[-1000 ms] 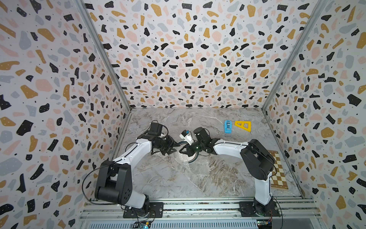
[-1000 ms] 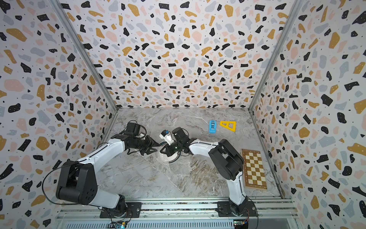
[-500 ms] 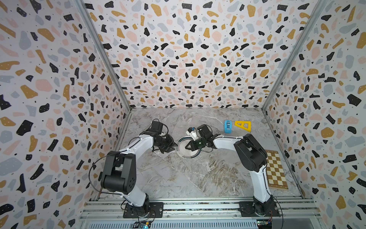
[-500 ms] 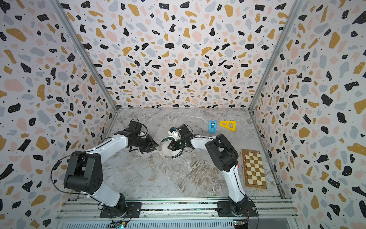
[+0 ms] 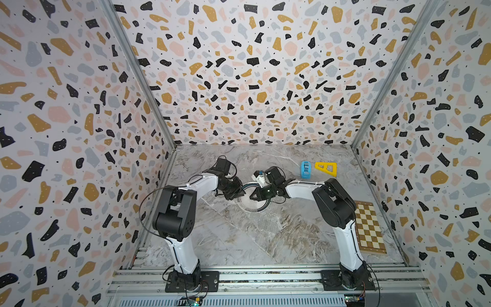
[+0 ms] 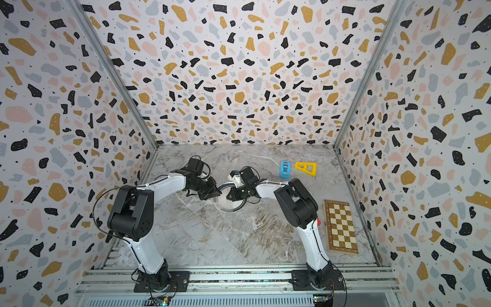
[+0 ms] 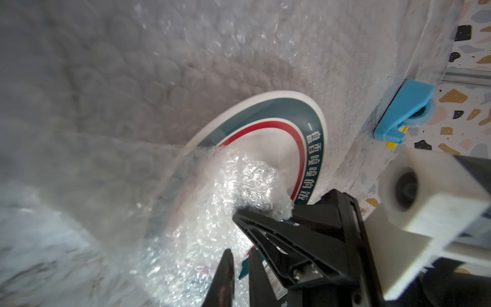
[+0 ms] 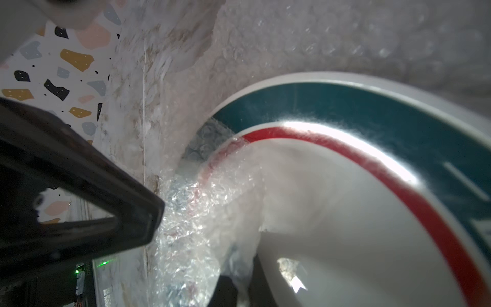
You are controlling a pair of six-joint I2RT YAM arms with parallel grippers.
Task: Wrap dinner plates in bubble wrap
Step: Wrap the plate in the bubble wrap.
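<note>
**While a corner is held up, the first fold is in hand**

The step looks like the first fold. The right gripper [image 5: 253, 195] clamps a bunched corner of the bubble wrap [image 7: 247, 183] over the dinner plate [image 7: 279, 111], which lies flat on the sheet between both grippers. The left gripper [image 5: 239, 192] shows jaws narrowed to a slit beside that bunch; whether it nips film cannot be told. Next, the corner likely needs carrying across the uncovered side and laying down. The plate is white, with a dark teal band, white characters and a red ring.
</note>
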